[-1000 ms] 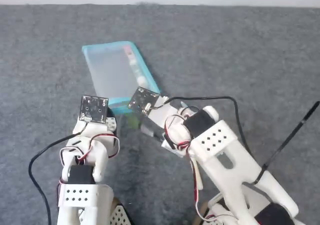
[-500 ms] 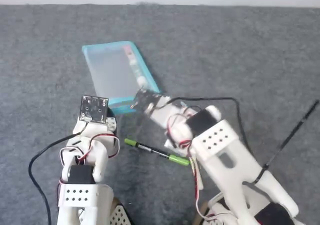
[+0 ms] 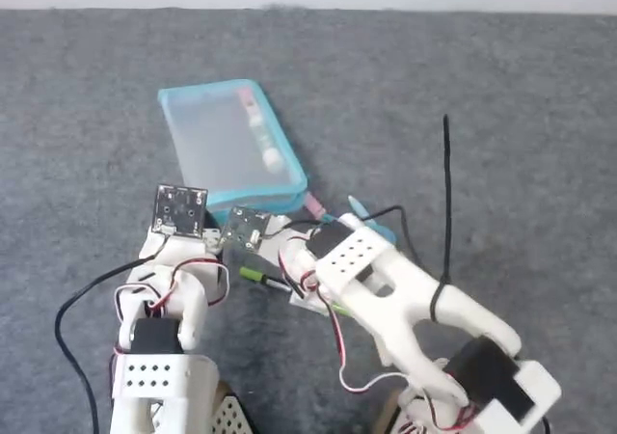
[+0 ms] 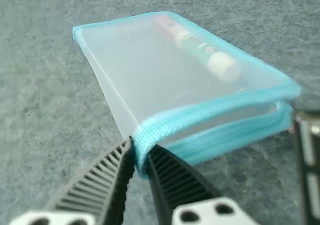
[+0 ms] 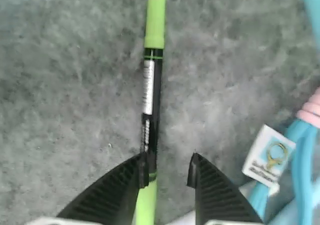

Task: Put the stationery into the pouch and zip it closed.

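Green pen (image 5: 152, 85) now under right gripper (image 5: 168, 162), perhaps loose, near pouch (image 3: 207, 135)

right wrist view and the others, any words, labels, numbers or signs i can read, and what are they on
Nothing can be read anywhere; the print that shows:
Pen: print on its silver barrel band, too blurred to read.
Stick inside the pouch: marks on its green label, too blurred to read.
White tag beside the pouch's blue trim: a gold ring sign over a line of print, too blurred to read.
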